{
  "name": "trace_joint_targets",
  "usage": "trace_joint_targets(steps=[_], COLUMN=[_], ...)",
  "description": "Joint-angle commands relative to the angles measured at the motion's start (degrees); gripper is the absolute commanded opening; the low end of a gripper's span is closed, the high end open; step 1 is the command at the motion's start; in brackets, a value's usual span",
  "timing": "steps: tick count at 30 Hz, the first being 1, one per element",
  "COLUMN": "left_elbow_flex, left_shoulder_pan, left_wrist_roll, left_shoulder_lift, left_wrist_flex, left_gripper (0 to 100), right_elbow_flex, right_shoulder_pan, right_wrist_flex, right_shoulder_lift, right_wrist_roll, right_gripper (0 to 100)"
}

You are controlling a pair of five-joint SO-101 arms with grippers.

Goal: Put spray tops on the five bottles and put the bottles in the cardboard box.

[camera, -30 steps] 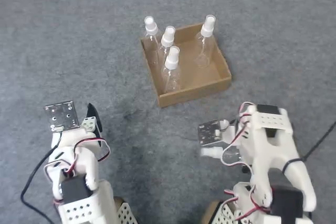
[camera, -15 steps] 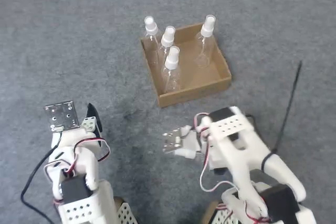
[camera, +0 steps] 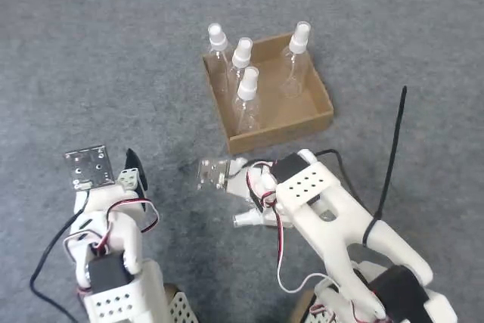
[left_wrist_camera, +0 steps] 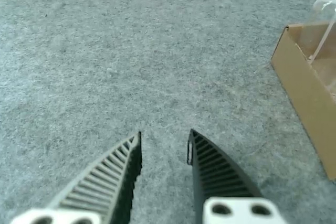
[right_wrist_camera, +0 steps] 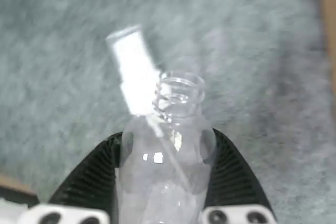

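Grey tabletop [camera: 113, 73]: my right gripper [right_wrist_camera: 167, 145] clamps the last bottle [right_wrist_camera: 164, 177] toward the near edge, spray top [right_wrist_camera: 134, 72] leaning unseated at its neck. Seating it likely needs my half-open left gripper [left_wrist_camera: 164, 150].

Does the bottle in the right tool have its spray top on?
No, the bottle has an open neck, and the spray top leans beside it.

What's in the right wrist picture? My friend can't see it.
The right gripper holds a clear bottle whose neck is open. A white spray top tilts beside the neck, not screwed on, over grey carpet.
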Motion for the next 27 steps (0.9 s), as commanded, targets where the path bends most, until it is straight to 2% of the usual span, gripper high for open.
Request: trace_joint_targets(steps=[1, 7, 13, 18, 21, 27], left_elbow_flex=[-0.8, -0.8, -0.8, -0.8, -0.9, -0.9], left_shoulder_pan=[0.2, 0.2, 0.2, 0.2, 0.1, -4.8], left_wrist_roll=[-0.5, -0.5, -0.5, -0.5, -0.5, -0.3], left_shoulder_lift=[-1.1, -1.1, -1.1, -1.1, -1.1, -1.1], left_wrist_flex=[-1.7, -1.7, -1.7, -1.7, -1.7, -3.9], left_gripper=[14, 14, 14, 14, 14, 14], right_elbow_flex=[-5.5, -5.8, -5.9, -5.5, -4.7, 0.2], right_shoulder_pan=[-0.1, -0.3, -0.8, -7.7, -11.9, -12.5], right_wrist_flex=[-0.9, 5.0, 13.9, 17.4, 15.8, 5.1], right_shoulder_lift=[-3.5, -3.0, -3.6, -3.4, -2.8, -2.8], right_wrist_roll=[-4.0, -3.3, 3.5, 3.7, 3.5, 3.5], right_gripper=[3.5, 3.4, 3.1, 3.1, 3.1, 3.2])
